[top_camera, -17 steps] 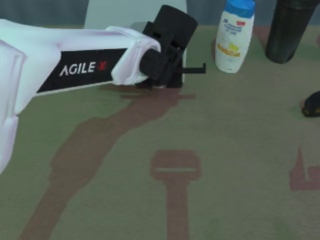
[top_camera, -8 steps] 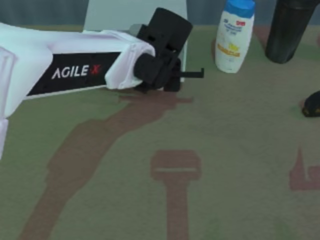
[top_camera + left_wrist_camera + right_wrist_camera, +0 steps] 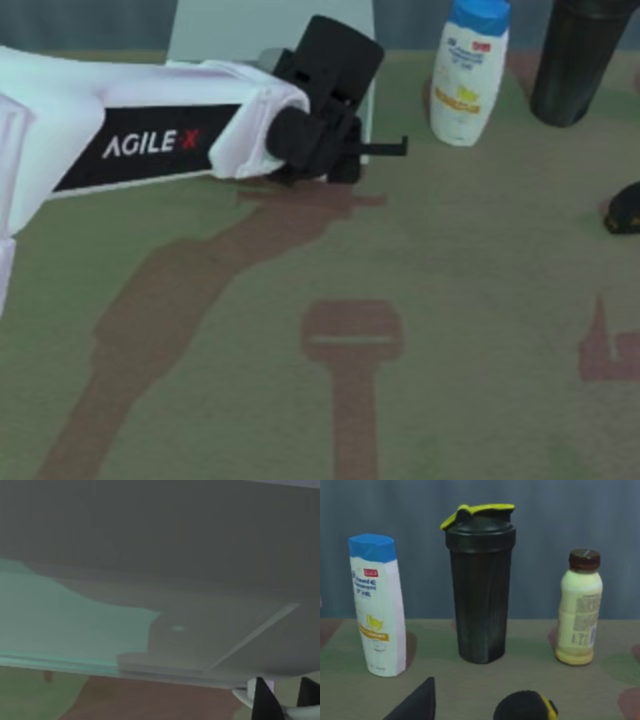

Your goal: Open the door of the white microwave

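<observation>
the white microwave (image 3: 270, 30) stands at the far edge of the table (image 3: 480, 300), left of centre. the left gripper (image 3: 340, 150) is pressed against its front, near the door (image 3: 150, 555). i cannot tell if the fingers are closed or what they hold. the left wrist view shows the microwave's teal-lit outer front; i cannot tell if the door is open. the white bottle (image 3: 468, 72) stands near on the right, so there is little room there; the near side is free. the right gripper (image 3: 470, 705) is parked at the right edge.
</observation>
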Action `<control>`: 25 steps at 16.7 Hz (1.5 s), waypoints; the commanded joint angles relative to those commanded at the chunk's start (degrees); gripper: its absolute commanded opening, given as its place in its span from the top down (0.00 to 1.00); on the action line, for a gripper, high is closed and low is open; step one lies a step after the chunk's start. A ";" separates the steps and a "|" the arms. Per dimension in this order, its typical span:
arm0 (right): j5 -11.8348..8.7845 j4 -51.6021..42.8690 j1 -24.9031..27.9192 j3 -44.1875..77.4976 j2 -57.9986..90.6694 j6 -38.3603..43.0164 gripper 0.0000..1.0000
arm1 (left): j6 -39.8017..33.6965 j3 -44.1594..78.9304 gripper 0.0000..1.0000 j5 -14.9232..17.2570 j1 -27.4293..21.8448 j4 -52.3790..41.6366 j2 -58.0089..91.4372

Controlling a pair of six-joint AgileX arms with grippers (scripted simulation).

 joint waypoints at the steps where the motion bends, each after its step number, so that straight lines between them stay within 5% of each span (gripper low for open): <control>1: 0.00 0.00 0.00 0.00 0.00 0.00 0.00 | 0.00 0.00 1.00 0.00 0.00 0.00 0.00; 25: 0.00 0.00 0.00 0.00 0.00 0.00 0.00 | 3.24 -3.92 1.00 2.37 0.51 2.42 -2.45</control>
